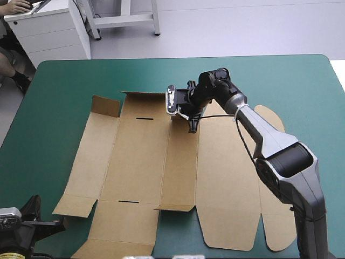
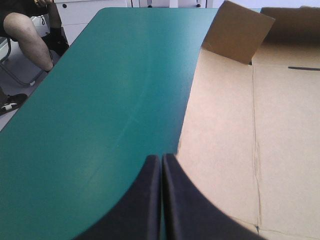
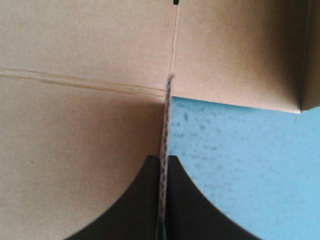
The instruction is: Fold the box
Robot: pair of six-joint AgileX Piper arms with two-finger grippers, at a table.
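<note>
The box (image 1: 161,162) lies opened flat in the middle of the cover (image 1: 64,81), its long side across the table; my right gripper (image 3: 164,159) is pinched on it at the far edge, a thin sheet of board seen edge-on between the all-but-closed fingers; my left gripper (image 2: 161,157) is closed to a point on nothing, just off the box's near left corner.

The board looks light and stiff; I judge it will bend cleanly only along the pressed creases (image 3: 75,82) and will spring back if let go early; the surface is matt brown, dry, not slippery, so a pinch on a cut edge should hold; squeezing mid-panel could dent the fluting.

The best holds, I judge, are free flap edges near a crease; the far left flap (image 2: 239,31) already stands tilted up; narrow dark slits (image 1: 144,118) are cut in the wide panel, probably for tabs; the right-hand flaps have rounded ends.
</note>
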